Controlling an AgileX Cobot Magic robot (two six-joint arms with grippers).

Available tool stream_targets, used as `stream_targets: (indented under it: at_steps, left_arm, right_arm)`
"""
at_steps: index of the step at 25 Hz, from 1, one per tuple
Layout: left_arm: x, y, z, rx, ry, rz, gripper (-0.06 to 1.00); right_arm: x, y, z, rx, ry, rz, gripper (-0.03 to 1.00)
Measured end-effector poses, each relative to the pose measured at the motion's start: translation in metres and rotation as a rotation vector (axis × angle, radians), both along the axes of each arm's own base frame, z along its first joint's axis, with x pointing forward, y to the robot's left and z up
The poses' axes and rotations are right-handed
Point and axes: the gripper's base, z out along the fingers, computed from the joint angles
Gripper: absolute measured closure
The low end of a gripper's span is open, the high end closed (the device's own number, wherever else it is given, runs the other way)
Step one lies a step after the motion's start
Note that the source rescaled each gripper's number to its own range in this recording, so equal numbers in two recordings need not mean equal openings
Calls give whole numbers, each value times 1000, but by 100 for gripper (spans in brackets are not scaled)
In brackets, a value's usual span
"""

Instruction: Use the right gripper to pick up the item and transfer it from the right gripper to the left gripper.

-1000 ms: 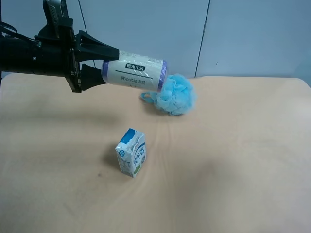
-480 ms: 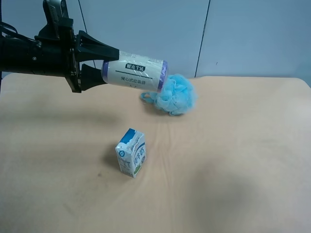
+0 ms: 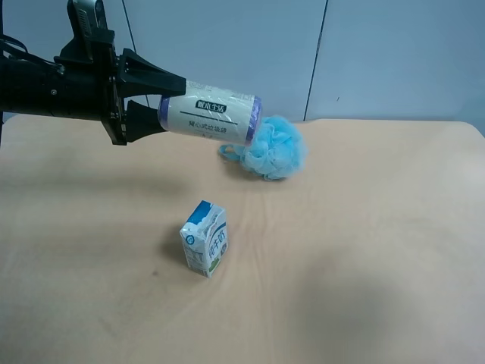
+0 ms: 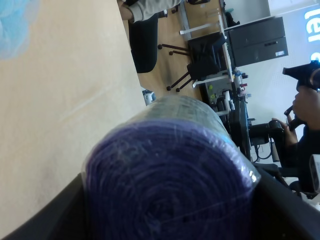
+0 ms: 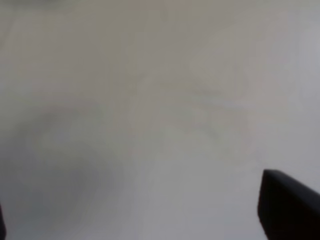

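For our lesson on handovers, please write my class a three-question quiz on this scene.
1. True or false: the roll lies on the table.
2. Which gripper holds the roll? A left, B right, C neither.
3. Fill in: the milk carton stands ____.
Key: 1 false; 2 A, the left gripper; 3 upright.
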Motion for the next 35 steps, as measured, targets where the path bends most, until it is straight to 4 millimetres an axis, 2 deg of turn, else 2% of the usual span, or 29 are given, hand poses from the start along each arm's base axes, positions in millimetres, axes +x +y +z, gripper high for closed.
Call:
stream_targets:
  at_steps: [9, 21, 30, 35]
  left_arm:
    - [0, 0, 0, 3, -7, -4, 93]
    - [-3, 0, -3, 42, -10, -38, 93]
    - [-9, 2, -12, 143, -16, -117, 93]
    - [-7, 7, -22, 272, -18, -96, 93]
  right_arm:
    - [-28, -4, 1, -2, -181, -138, 0]
    - [-28, -4, 1, -3, -184, -148, 0]
    - [-28, -4, 1, -3, -184, -148, 0]
    - [-28, -4, 1, -3, -184, -148, 0]
